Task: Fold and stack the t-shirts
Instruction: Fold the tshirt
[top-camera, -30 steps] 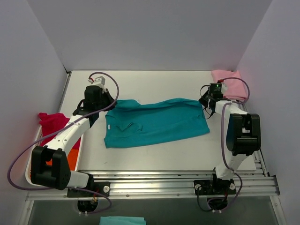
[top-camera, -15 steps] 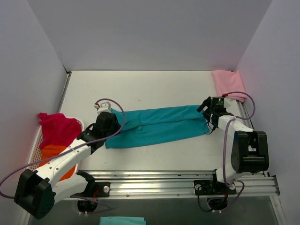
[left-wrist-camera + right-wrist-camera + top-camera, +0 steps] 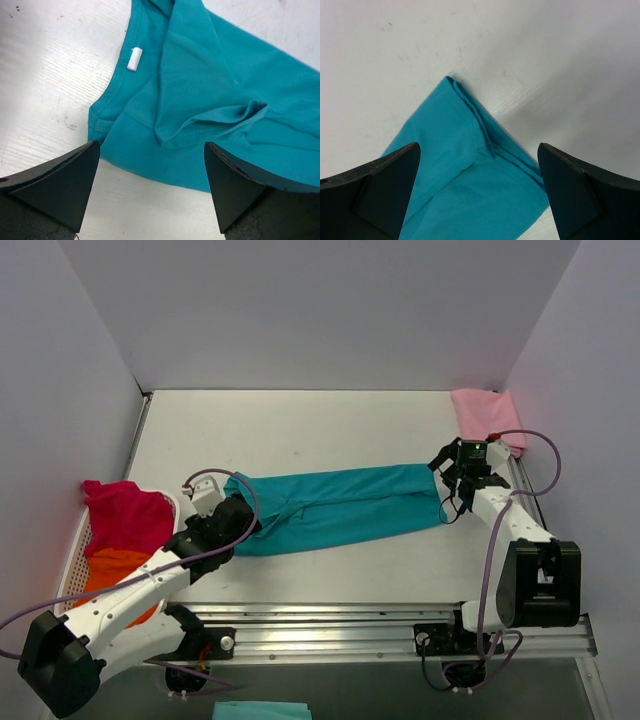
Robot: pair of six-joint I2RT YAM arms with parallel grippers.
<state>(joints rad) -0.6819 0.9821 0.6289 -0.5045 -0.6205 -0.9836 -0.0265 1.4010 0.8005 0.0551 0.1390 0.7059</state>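
The teal t-shirt (image 3: 340, 508) lies folded into a long band across the middle of the table (image 3: 330, 430), running from 9 to 3 o'clock. The left gripper (image 3: 236, 514) hangs over its collar end at 9, jaws spread wide, gripping nothing. The right gripper (image 3: 447, 466) hovers at the 3 o'clock corner, jaws equally wide and empty. A pale pink t-shirt (image 3: 487, 412) sits at 1 o'clock.
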